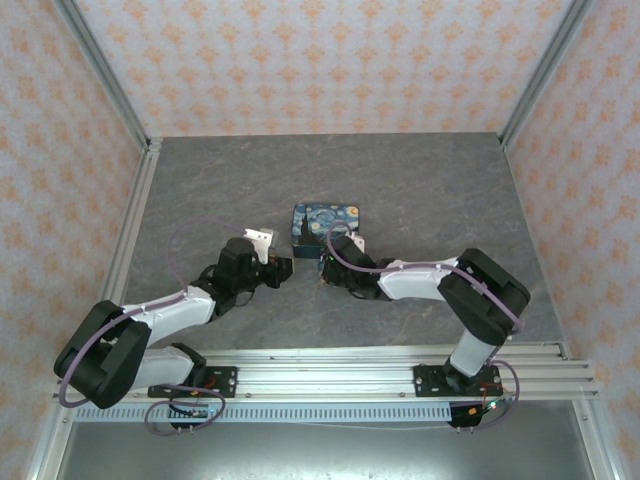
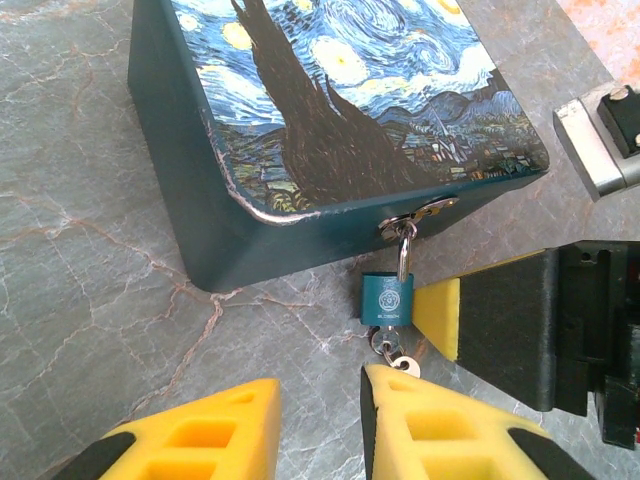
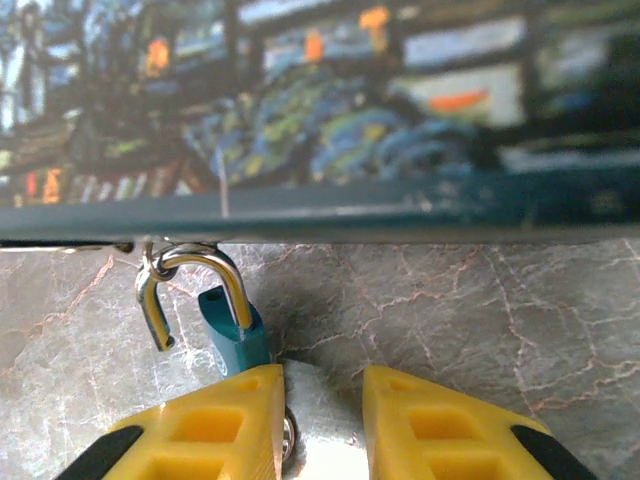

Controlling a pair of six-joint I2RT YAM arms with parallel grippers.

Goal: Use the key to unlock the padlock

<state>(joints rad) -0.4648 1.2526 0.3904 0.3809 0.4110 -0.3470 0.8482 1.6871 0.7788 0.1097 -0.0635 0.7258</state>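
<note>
I see the padlock [image 2: 387, 298] hooked on the tin's [image 2: 300, 150] hasp [image 2: 420, 212], its key [image 2: 402, 364] half hidden by my left gripper [image 2: 320, 430], which is spread and empty. My right gripper [image 3: 320, 420] touches the padlock. A pale blur fills its gap, so I can't tell its grip.

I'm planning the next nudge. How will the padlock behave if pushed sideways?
The padlock is hooked by its shackle through the hasp of the tin, so it would probably swing rather than slide. The shackle looks open at one end, so the body may swivel or unhook. Small and smooth, it is likely light and slippery.
</note>
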